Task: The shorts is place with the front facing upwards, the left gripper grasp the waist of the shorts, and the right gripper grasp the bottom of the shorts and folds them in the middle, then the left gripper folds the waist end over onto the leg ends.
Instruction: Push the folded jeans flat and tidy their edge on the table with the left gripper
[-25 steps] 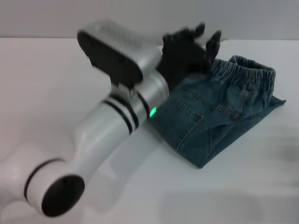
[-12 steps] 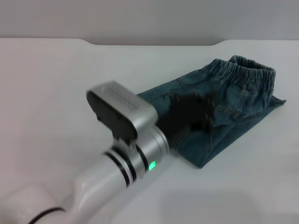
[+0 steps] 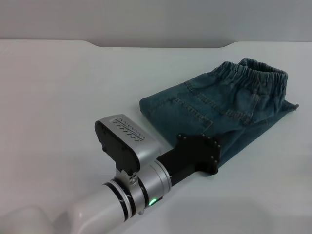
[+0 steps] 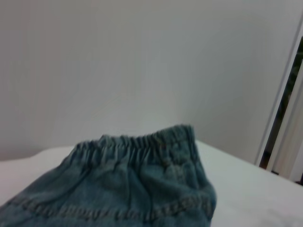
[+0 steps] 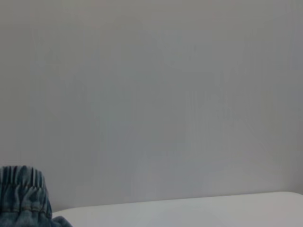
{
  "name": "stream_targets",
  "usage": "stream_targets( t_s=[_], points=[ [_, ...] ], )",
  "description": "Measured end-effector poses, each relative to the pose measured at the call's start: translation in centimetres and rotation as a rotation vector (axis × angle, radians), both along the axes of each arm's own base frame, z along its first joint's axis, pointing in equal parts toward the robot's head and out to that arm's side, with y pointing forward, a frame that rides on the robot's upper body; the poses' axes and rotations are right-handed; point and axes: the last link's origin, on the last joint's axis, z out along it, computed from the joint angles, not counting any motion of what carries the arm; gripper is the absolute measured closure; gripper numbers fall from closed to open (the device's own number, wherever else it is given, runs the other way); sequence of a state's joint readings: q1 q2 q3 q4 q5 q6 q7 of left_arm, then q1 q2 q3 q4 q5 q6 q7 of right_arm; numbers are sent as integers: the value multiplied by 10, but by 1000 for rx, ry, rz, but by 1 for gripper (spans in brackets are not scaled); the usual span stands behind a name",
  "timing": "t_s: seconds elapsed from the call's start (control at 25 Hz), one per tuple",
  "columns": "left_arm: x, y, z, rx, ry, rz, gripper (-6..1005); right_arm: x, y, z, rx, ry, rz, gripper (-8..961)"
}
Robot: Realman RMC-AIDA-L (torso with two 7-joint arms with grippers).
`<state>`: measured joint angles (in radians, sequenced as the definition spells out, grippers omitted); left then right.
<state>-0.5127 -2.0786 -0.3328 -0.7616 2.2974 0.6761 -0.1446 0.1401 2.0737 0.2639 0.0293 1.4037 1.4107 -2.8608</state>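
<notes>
- The shorts lay folded into a compact bundle on the white table, toward the far right of the head camera's view.
- The gathered elastic waistband sat at the bundle's far right end, on top of the folded denim, with a pocket and tan stitching facing up.
- The left gripper hovered at the near edge of the bundle, its black body overlapping the denim's lower corner as seen from the head.
- Whether its fingers were spread or closed could not be told; only the black studded housing showed, and the tips were hidden.
- Whether that gripper touched the cloth could not be told either.
- Its white-silver arm, with black rings and a green light, ran down toward the lower left of the head view.
- From the left wrist, the puckered waistband stood close ahead over a fold of denim, with a plain wall behind it.
- The right gripper did not appear in any view; the right wrist camera caught only a corner of the waistband at the frame's edge, a strip of table and the wall.
</notes>
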Motion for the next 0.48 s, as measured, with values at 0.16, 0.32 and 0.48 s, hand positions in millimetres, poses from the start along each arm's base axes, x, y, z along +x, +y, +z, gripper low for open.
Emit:
stream_targets(
  t_s=[0.16, 0.32, 0.48],
  points=[
    [-8, 6, -2, -25, 38, 12, 981, -1, 1, -1, -1, 4, 2, 953],
    [-16, 16, -2, -41, 68, 51, 973, -2, 1, -2, 6, 10, 6, 954],
    [-21, 31, 4, -6, 90, 60, 966, -2, 0, -1, 17, 15, 2, 954]
  ],
)
